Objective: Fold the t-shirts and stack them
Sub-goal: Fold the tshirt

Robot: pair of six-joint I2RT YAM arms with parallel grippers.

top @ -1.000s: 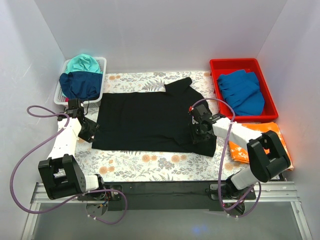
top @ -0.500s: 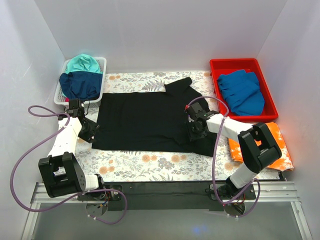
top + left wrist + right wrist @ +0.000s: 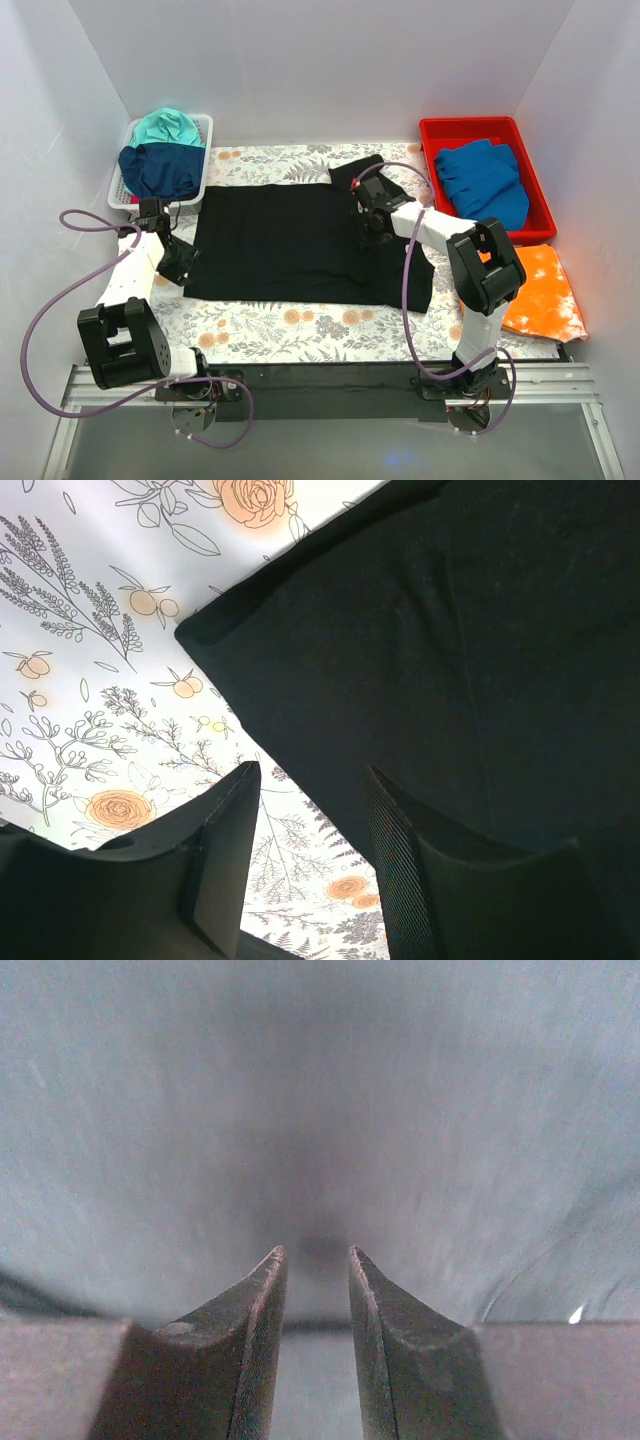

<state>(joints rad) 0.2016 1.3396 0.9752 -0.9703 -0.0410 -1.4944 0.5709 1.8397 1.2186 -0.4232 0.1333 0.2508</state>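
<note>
The black t-shirt [image 3: 290, 240] lies flat, lengthwise, sleeves toward the red bin [image 3: 470, 123]. Opposite the bin, the left fingers [image 3: 225, 850] gape over its hem corner. The outstretched right fingers [image 3: 255, 1335] press it, grip unclear.

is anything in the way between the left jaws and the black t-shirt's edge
Nothing visible. The left jaws stand open right at the near corner of the black t-shirt, and only the shirt's edge and the floral table cloth show in the gap between them.
</note>
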